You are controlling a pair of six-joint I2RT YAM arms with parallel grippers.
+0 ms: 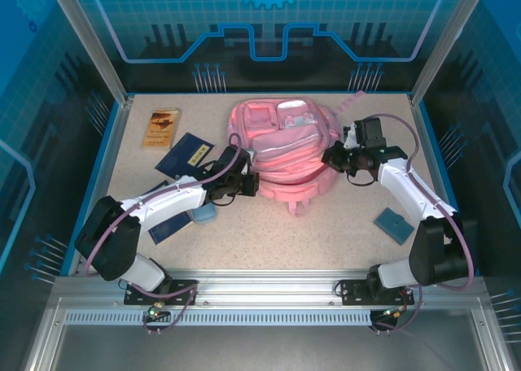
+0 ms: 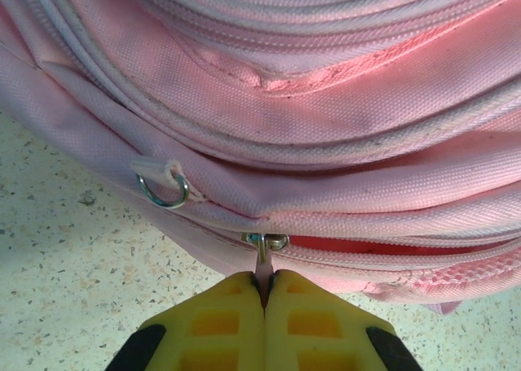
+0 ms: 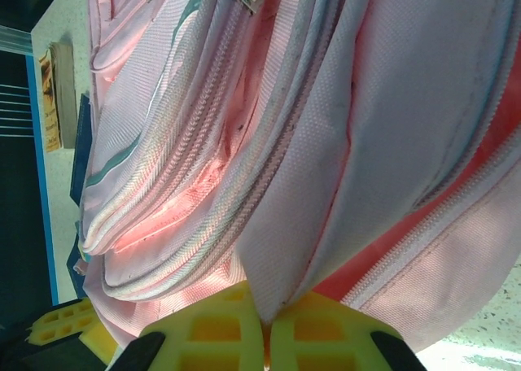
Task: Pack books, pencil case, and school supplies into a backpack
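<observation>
The left fingers (image 2: 224,322) grip the zipper pull (image 2: 264,267) on the pink backpack's (image 1: 285,143) near-left edge; the right fingers (image 3: 326,338) pinch a fabric fold (image 3: 301,224) on its right side.

A robot laboratory cell; aluminium posts (image 1: 88,41) hold blue printed panels (image 1: 269,21) around a speckled table (image 1: 326,241); left arm (image 1: 163,202) and right arm (image 1: 415,188) are bolted to a rail (image 1: 269,288).

L arm (image 1: 163,202) & R arm (image 1: 407,182): white smooth link shells, black chunky joints, black base plates. Thin purple cable (image 1: 470,257) loops along each. Yellow moulded plastic fingers (image 2: 216,322) w/ square recesses, black corners behind.
</observation>
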